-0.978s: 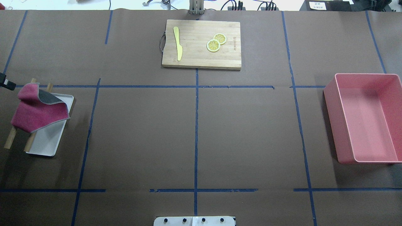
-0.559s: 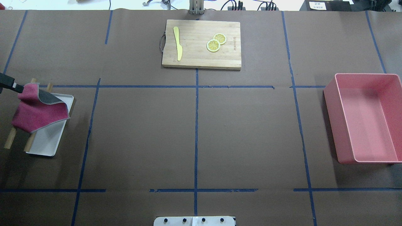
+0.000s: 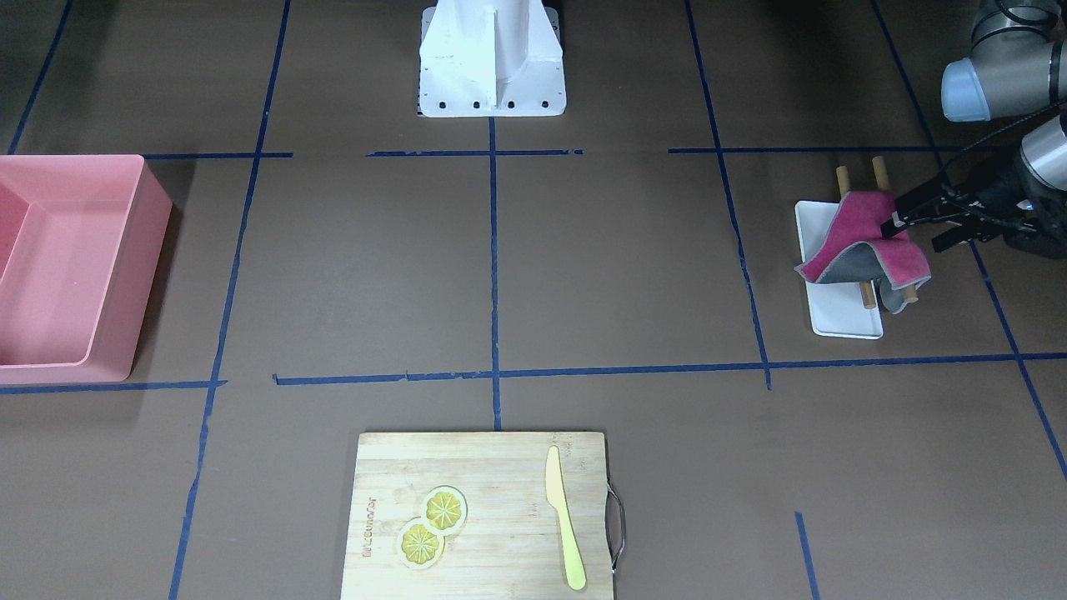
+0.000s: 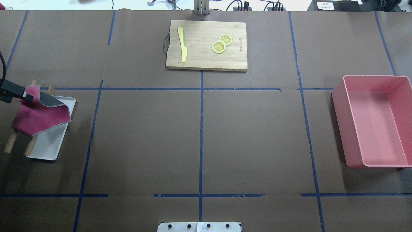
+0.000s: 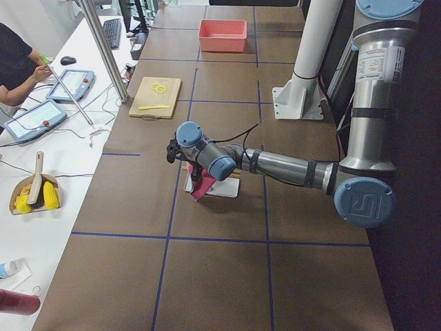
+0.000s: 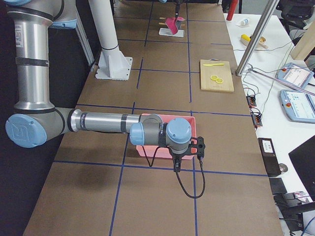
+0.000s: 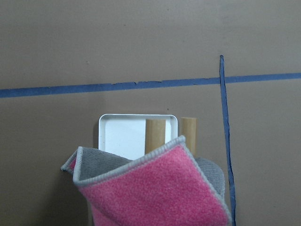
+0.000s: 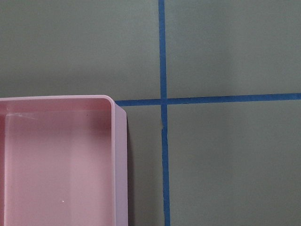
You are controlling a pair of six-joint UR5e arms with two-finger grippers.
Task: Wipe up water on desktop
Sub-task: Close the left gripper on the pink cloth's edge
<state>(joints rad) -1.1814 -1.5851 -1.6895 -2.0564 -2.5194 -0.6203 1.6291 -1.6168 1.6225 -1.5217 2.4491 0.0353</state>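
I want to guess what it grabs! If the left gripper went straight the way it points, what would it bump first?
Probably the folded pink cloth draped over two wooden sticks by the white tray. The left gripper points at its raised edge and seems to touch it; depth is unclear.

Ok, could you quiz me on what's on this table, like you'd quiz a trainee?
1. True or false: the pink cloth lies inside the pink bin.
2. How many lemon slices sit on the bamboo cutting board?
3. What is nearest the left arm's fingers? A pink bin; B pink cloth; C yellow knife.
Key: 1 false, it drapes over wooden bars above a white tray; 2 two; 3 B.
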